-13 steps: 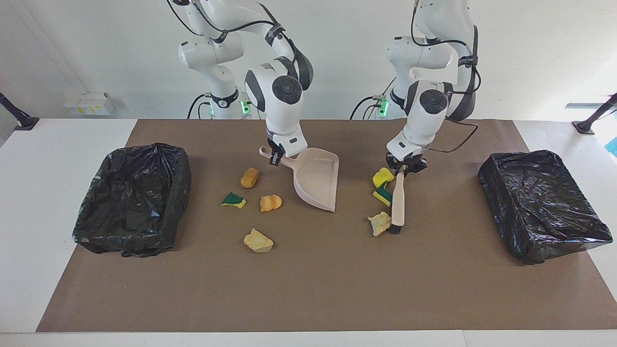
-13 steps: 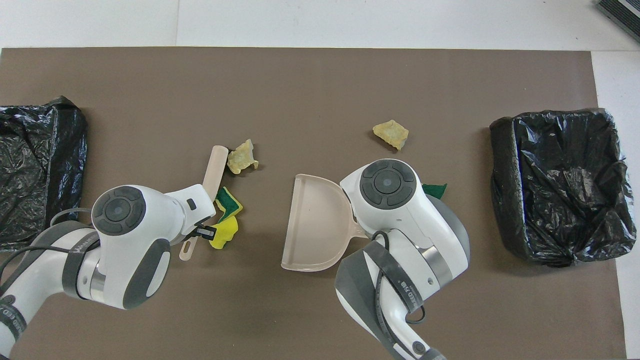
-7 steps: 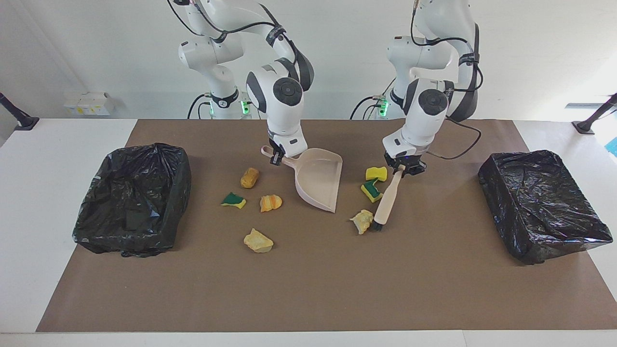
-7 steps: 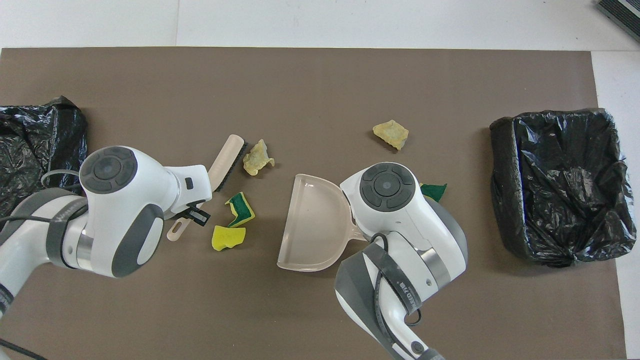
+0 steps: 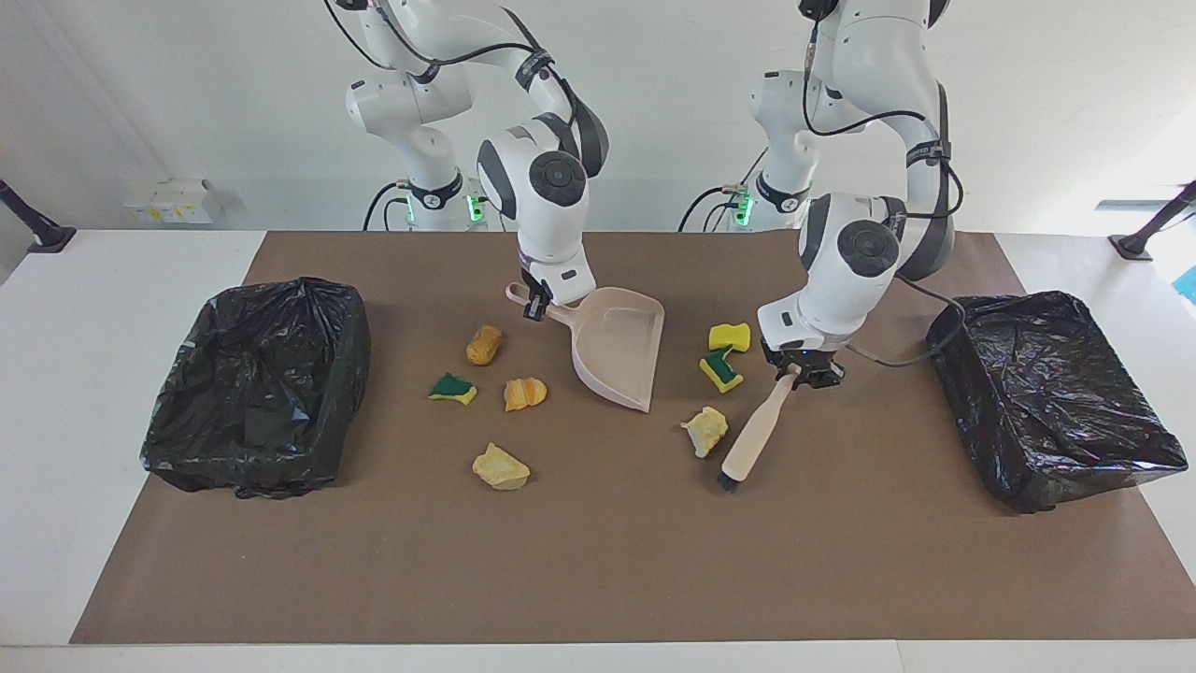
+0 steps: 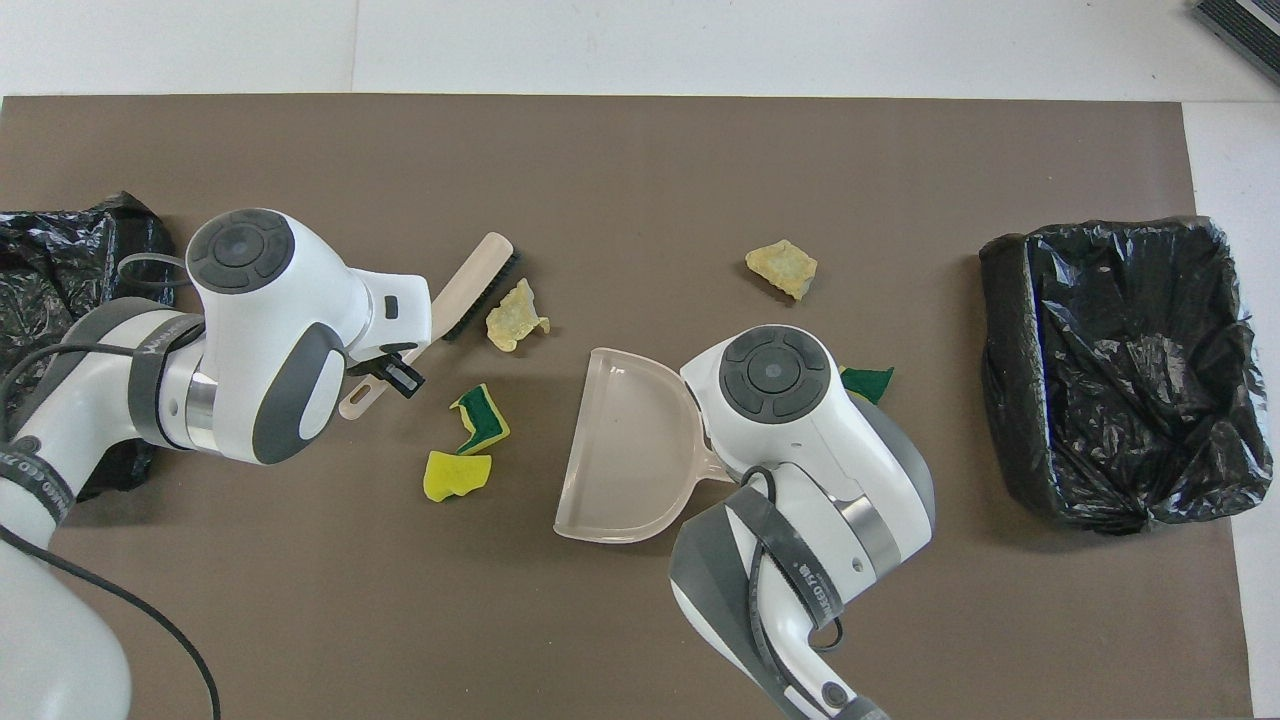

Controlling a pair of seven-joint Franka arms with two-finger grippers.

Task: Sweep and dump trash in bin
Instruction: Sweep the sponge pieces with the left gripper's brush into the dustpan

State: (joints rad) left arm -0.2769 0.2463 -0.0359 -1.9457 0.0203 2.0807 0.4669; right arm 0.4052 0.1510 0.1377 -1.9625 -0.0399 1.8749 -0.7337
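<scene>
My left gripper [image 5: 795,372] is shut on the handle of the beige brush [image 5: 753,436], whose black-bristled end points down at the mat beside a pale yellow foam scrap [image 5: 707,430]. In the overhead view the brush [image 6: 478,285] lies next to that scrap [image 6: 515,317]. A green-topped sponge piece [image 5: 720,369] and a yellow sponge piece [image 5: 729,336] lie nearer to the robots. My right gripper [image 5: 535,307] is shut on the handle of the beige dustpan [image 5: 619,350], which rests on the mat. Several more scraps lie toward the right arm's end: an orange-tan chunk [image 5: 484,344], a green sponge [image 5: 453,388], an orange chunk [image 5: 524,393] and a yellow foam chunk [image 5: 501,467].
A bin lined with a black bag [image 5: 187,439] stands at the right arm's end of the brown mat, and another [image 5: 1028,467] at the left arm's end. Both show in the overhead view, the first [image 6: 1010,400] whole and the second [image 6: 140,240] partly under my left arm.
My left gripper swept the brush toward the dustpan, pushing three scraps along. It then drew the brush away from the robots and off the pale scrap. The dustpan shifted slightly.
</scene>
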